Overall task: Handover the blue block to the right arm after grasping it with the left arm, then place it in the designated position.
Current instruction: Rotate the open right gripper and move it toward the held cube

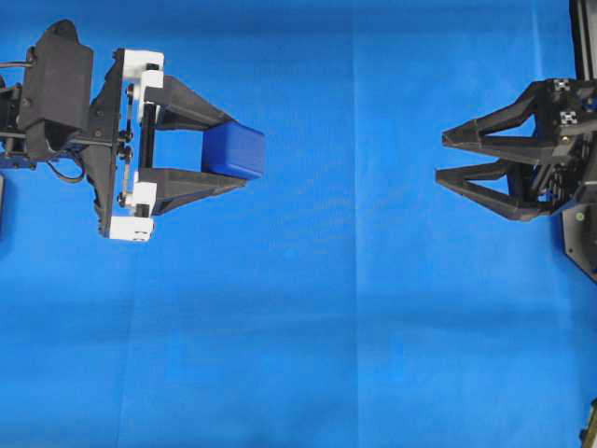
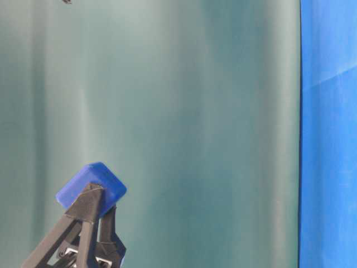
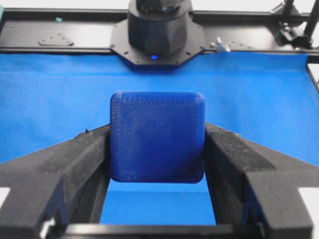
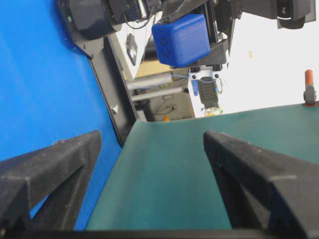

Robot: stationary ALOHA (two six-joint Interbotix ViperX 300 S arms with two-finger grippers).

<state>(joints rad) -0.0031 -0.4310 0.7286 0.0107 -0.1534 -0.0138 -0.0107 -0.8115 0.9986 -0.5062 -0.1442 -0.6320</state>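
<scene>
Overhead exterior view shows my left tool (image 1: 241,156) clenched on the blue block (image 1: 233,150), which sits between the tips of the two black fingers (image 1: 191,105), touching both, held up off the blue cloth (image 1: 317,327) that covers the tabletop. My left tool points toward the middle of the scene, its white blocks (image 1: 138,67) at the finger roots.

Across the cloth, well apart from the block, my right tool (image 1: 440,157) points back at it with its fingers spread and nothing between them (released, plainly).

From my left wrist camera the block (image 3: 157,137) fills the gap between the pads (image 3: 89,154), squarely pinched on its two side faces, with cloth visible below and beyond it.

From my right wrist camera the view is tilted: the block (image 4: 181,40) hangs in the distance in the other tool's grip, and my own two fingers (image 4: 50,164) stand wide apart in the foreground.

The table-level view shows the block (image 2: 92,188) at the fingertip, tilted on a corner, against a green backdrop (image 2: 184,111).
</scene>
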